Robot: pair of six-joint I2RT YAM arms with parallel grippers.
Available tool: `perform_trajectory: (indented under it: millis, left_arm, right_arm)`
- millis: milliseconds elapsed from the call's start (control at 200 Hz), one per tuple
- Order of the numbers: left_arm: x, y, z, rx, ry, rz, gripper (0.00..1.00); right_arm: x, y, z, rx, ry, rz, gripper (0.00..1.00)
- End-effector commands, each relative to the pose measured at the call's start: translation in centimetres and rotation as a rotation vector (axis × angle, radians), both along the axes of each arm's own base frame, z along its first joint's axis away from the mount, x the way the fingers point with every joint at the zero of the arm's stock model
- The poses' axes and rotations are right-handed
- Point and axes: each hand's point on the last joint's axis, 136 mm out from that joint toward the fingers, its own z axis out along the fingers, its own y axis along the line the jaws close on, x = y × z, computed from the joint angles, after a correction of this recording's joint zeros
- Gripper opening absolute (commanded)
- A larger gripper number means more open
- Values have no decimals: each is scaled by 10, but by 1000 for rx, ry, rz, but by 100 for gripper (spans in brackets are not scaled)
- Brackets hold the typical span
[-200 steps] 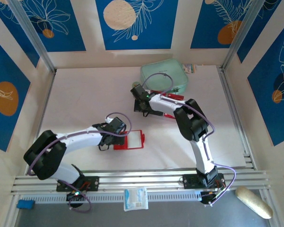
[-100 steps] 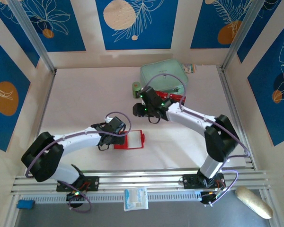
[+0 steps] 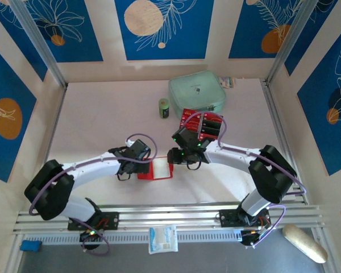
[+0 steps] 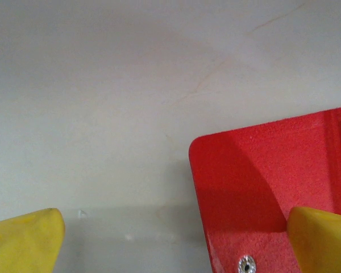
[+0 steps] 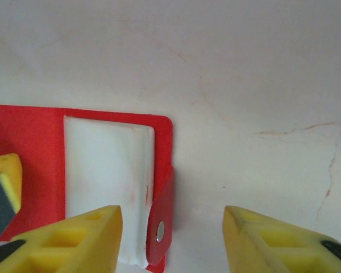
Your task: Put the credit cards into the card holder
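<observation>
From the top camera, your left gripper (image 3: 135,169) sits at the left edge of the card holder (image 3: 159,169). Your right gripper (image 3: 173,158) sits at its right edge, so the holder lies between the two. The credit cards (image 3: 202,123) lie stacked behind the right gripper, past its wrist, near a mint pouch (image 3: 196,94).

In the left wrist view, your left gripper (image 4: 170,244) is spread wide and has hold of nothing. The holder (image 4: 261,170) lies ahead and to its right, with the right fingertip (image 4: 321,239) over the red cover. Whether it presses down cannot be told.

In the right wrist view, your right gripper (image 5: 173,239) stands partway apart with no card in it. The holder's pale pocket (image 5: 108,170) lies ahead-left, and the snap tab (image 5: 161,224) stands between the jaws, just beside the left one.

You seem to be readying the holder. Pin the cover with the left pad so nothing slides. Take the tab alone, not the pocket lip, and fold it outward gently.
</observation>
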Motion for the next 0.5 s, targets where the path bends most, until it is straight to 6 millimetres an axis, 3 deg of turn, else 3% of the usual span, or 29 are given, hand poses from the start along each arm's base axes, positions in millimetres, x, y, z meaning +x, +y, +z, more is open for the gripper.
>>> perform_trajectory:
  millis: [0, 230, 495]
  left_arm:
    - [4, -3, 13, -19, -12, 12, 100]
    - [9, -8, 23, -27, -19, -4, 100]
    - [14, -29, 47, -120, -37, -28, 100]
  right_arm:
    - [-3, 5, -12, 16, 27, -5, 42]
    - [-2, -13, -25, 0, 41, -37, 0]
    - [-11, -33, -21, 37, 35, -81, 0]
